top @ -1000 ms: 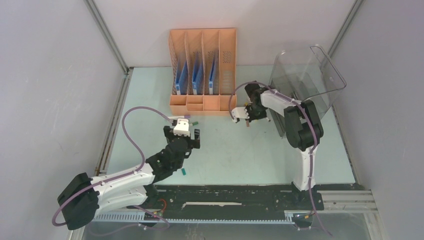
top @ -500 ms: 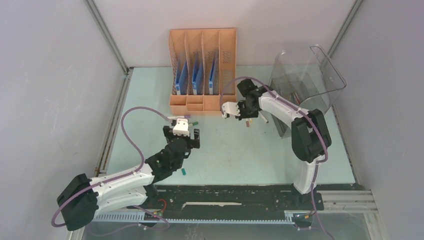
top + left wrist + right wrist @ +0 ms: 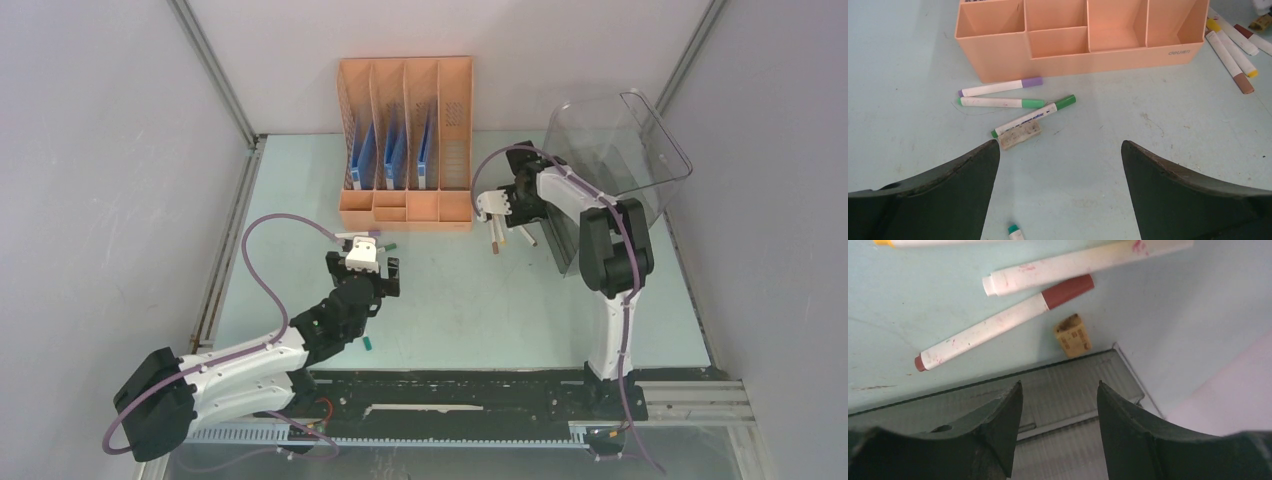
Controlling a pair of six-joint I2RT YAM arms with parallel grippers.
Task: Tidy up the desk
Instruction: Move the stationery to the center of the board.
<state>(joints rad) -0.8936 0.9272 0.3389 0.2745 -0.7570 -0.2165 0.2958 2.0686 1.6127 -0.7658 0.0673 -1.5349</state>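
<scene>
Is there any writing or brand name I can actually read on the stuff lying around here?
"deli": faintly embossed, low on the right of the orange rack's front wall, left wrist view.
Green-capped marker: dark print along the barrel, too small to read.
Tan eraser: faint marks, too blurred to read.
Nothing else legible.

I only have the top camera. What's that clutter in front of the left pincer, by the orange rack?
Observer: Three markers: one purple-capped marker, two green-capped markers.
Operator: Anything else there?
Observer: A grubby eraser right beside the nearer green one.
Operator: Is the right pincer holding anything?
Observer: No, the right pincer is open and empty, with a brown-capped marker lying loose on the desk just ahead.
</scene>
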